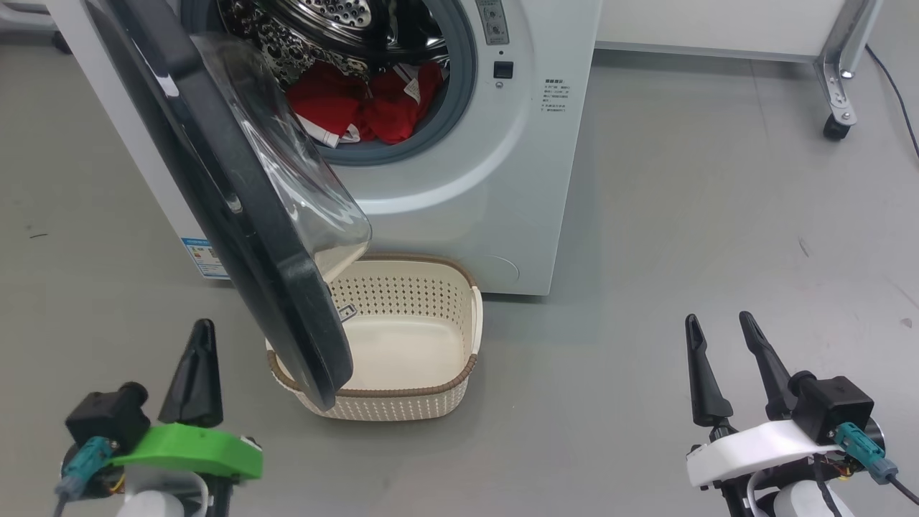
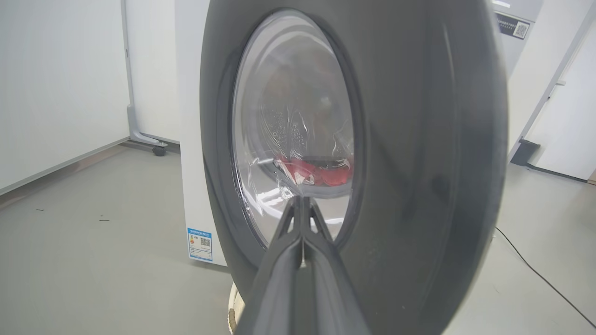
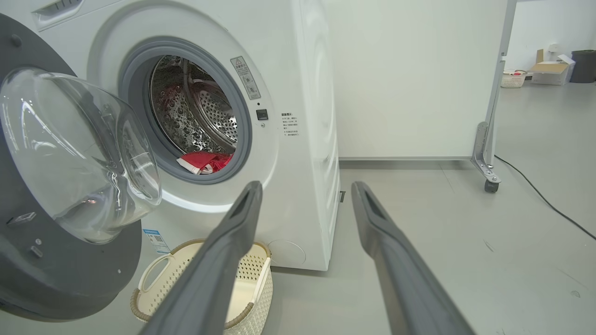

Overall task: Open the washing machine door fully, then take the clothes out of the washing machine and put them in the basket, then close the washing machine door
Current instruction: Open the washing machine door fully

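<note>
The washing machine [image 1: 502, 165] [image 3: 307, 93] is a white front-loader with its drum mouth exposed. Its door [image 1: 237, 208] [image 2: 419, 163] [image 3: 51, 232], black-rimmed with a bulging glass bowl, stands partly open and hangs over the basket. Red clothes [image 1: 359, 108] [image 3: 205, 161] with white trim lie at the bottom of the steel drum, also glimpsed through the door glass [image 2: 321, 172]. The cream basket [image 1: 416, 345] [image 3: 242, 288] sits empty on the floor against the machine. My left gripper [image 1: 203, 332] [image 2: 301, 201] is shut on nothing, just left of the door's outer face. My right gripper [image 1: 718, 323] [image 3: 305, 186] is open, far right of the basket.
Grey floor surrounds the machine. A white partition on castor feet [image 1: 836, 126] [image 3: 486, 184] stands behind and to the right, with a black cable [image 3: 545, 200] trailing across the floor. Another castor foot [image 2: 158, 150] stands left of the machine. Boxes and a small basket [image 3: 512, 79] sit far off.
</note>
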Motion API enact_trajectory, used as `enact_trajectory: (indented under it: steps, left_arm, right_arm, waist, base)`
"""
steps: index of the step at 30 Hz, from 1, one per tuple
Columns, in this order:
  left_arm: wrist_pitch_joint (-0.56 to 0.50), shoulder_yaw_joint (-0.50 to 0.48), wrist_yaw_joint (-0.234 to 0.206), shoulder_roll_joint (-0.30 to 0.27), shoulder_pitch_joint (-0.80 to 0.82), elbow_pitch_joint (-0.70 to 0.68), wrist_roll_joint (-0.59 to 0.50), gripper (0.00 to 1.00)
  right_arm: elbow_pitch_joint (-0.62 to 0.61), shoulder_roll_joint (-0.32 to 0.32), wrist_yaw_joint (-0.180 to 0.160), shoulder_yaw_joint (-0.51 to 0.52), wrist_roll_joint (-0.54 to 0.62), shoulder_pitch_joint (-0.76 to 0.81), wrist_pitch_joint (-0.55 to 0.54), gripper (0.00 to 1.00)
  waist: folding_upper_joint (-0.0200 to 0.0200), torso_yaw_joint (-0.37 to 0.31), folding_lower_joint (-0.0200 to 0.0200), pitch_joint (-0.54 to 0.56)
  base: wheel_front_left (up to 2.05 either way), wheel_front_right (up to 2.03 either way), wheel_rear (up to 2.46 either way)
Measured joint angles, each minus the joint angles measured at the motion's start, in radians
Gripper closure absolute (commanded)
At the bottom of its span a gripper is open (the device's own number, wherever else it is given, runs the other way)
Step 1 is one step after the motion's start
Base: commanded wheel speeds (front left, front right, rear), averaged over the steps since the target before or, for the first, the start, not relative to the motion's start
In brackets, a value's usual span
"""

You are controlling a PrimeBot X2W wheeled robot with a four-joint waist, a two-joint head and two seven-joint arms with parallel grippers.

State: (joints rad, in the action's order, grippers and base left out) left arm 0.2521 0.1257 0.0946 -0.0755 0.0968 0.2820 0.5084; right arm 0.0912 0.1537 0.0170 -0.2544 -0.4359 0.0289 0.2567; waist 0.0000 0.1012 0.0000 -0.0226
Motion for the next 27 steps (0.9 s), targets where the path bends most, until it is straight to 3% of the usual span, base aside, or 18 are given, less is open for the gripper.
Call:
enact_trajectory:
  steps: [8, 27]
  left_arm:
    - [0.000, -0.090, 0.000, -0.014, 0.043, -0.127, 0.000, 1.00]
    - [-0.004, -0.099, 0.006, -0.108, 0.210, -0.355, -0.064, 1.00]
  right_arm:
    - [0.005, -0.010, 0.013, 0.008, 0.014, 0.000, 0.000, 0.00]
    - [0.017, -0.038, 0.043, 0.011, 0.042, 0.000, 0.000, 0.00]
  waist:
    - [0.0000, -0.006, 0.0000, 0.006]
    - [0.0000, -0.044, 0.0000, 0.015]
  base:
    - [0.00, 0.00, 0.00]
    - [0.00, 0.00, 0.00]
